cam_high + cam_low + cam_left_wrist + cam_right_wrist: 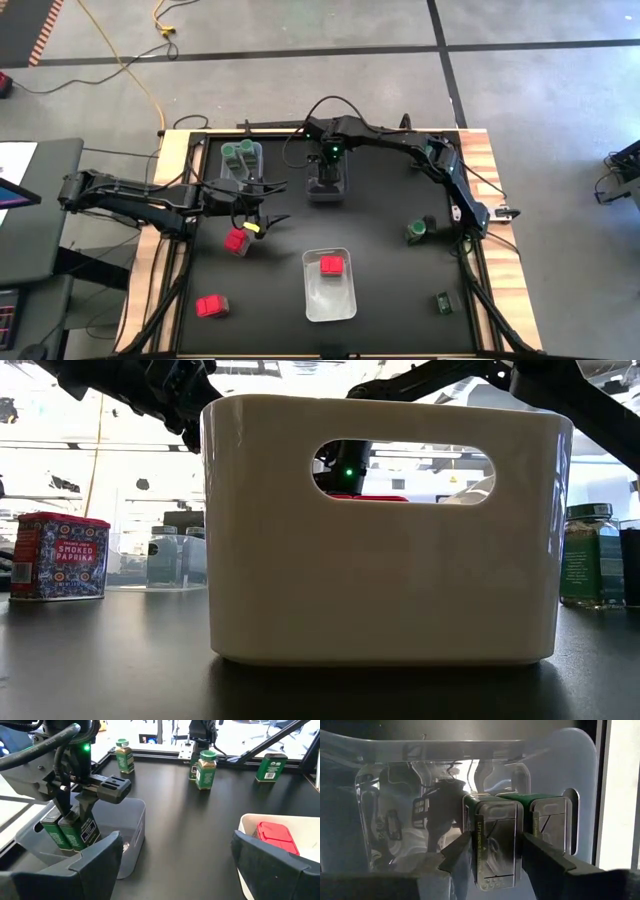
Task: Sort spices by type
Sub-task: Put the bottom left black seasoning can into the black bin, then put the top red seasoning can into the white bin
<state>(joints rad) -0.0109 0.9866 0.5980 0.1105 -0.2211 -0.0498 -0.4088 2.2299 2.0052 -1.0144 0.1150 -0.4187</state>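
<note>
My right gripper (327,188) reaches down into a clear bin (327,200) at the table's far middle. It is shut on a dark box (495,835). A second dark box (547,822) stands beside the first in that bin. My left gripper (258,225) hovers open and holds nothing, just beside a red packet (237,241) lying on the table. Another red packet (331,265) lies in the near middle bin (312,300). Green-lidded jars (243,152) stand in the far left bin. My right gripper pinches the dark box by its two broad sides (471,845) between the two fingers. The fingers (86,812) come from above, pointing steeply down into the bin. The box stands upright beside the other box. Whether its bottom rests on the bin floor, I cannot tell.
Loose on the table are a red packet (211,306) at the near left, a green-lidded jar (418,230) at the right and a dark box (443,302) at the near right. In the low view the white bin (380,530) fills the middle.
</note>
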